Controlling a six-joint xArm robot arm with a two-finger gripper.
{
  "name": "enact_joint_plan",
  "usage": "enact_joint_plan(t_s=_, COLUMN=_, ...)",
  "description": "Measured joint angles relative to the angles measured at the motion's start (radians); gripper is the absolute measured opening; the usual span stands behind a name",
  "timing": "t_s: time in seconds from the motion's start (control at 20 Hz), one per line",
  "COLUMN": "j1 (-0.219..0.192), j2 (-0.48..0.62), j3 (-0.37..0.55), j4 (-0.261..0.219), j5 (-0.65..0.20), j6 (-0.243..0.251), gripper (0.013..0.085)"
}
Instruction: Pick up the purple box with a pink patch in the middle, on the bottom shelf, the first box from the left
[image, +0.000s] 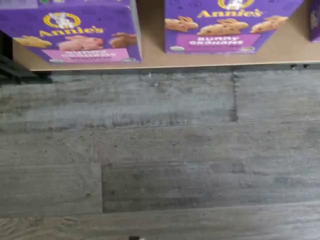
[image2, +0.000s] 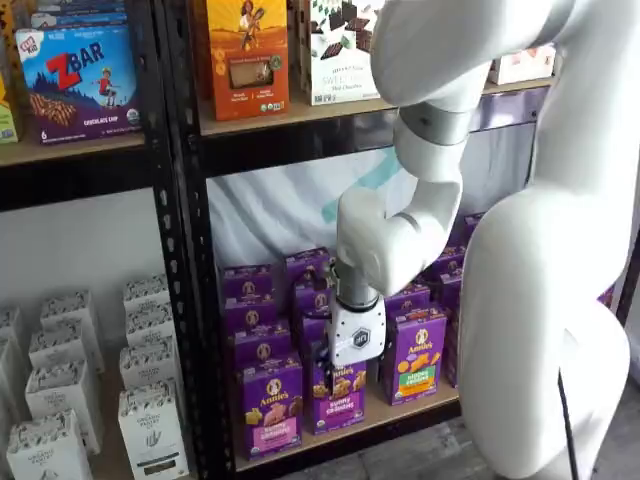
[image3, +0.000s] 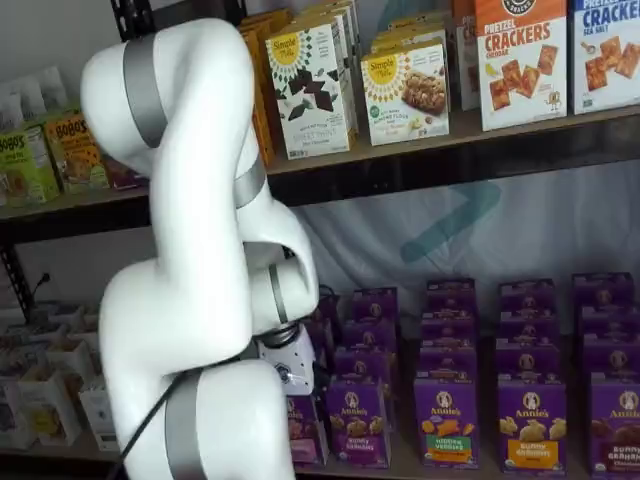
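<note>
The small upright purple Annie's carton with a pink band (image: 77, 35) stands at the front edge of the light tan wooden bottom shelf (image: 150, 55), leftmost in its row in a shelf view (image2: 271, 405). The white gripper body (image2: 356, 340) hangs just before the cartons; its fingers are hidden, so their spread cannot be told.

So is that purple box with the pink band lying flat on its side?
No, the purple box stands upright at the front of the bottom shelf.
</note>
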Motion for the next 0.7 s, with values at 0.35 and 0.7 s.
enact_joint_plan(t_s=0.35, j1=0.025, j2=0.116, j3=-0.106, j4=-0.002, j5=-0.037, j6=0.026, gripper=0.0850)
enact_joint_plan(t_s=0.7, j1=0.049, j2=0.194, j3=-0.210, j4=0.038, j5=-0.019, j6=0.012, gripper=0.0850)
